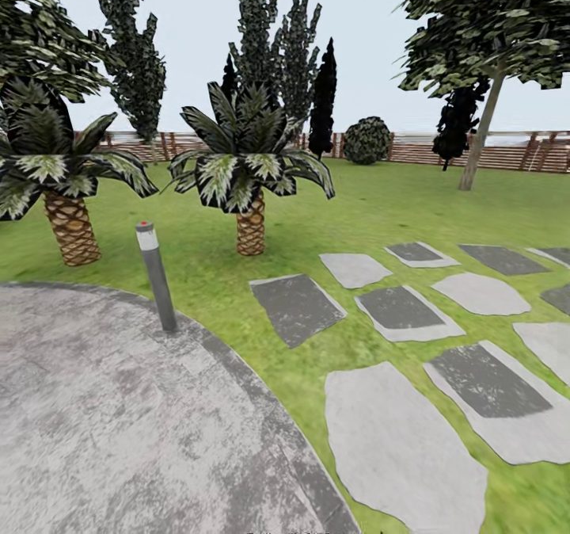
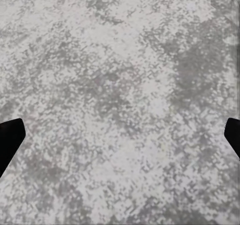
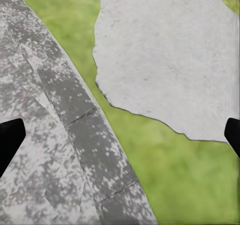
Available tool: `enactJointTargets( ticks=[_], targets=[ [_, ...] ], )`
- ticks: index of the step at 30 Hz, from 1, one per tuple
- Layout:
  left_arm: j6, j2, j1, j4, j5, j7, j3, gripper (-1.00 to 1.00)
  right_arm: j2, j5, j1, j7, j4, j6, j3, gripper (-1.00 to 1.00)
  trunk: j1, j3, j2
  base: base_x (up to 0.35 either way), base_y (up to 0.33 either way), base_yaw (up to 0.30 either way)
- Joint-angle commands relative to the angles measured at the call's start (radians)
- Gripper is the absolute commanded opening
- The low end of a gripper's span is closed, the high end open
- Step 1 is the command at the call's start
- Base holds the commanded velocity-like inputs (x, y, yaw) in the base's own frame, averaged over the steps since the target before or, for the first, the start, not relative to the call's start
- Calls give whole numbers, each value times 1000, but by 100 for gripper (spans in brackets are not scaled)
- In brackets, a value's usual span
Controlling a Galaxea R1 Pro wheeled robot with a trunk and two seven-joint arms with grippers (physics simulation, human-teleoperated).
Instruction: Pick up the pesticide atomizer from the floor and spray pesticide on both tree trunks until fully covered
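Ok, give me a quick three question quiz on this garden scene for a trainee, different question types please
1. True or false: the bollard post stands at the edge of the grey paving.
2. Multiple choice: beyond the stepping slabs, the tall tree with the bare grey-tan trunk is at the head view's A) left, B) centre, C) right.
3. Fill in: each wrist view shows its fingers wide apart, left gripper over speckled ____, right gripper over paving edge, grass and slab.

Key: 1 true; 2 C; 3 paving.
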Motion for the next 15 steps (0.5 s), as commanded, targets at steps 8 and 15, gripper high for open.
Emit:
enactJointTargets(
  ticks=[8, 15],
  targets=[
    [-3, 0, 0, 0, 4, 0, 1, 100, 0, 0, -1, 0, 1, -4, 0, 100, 31, -36, -57, 0, 0, -216],
    [-3, 0, 0, 0, 4, -1, 1, 100, 0, 0, -1, 0, 1, -4, 0, 100, 57, -66, -106, 0, 0, -217]
  ],
)
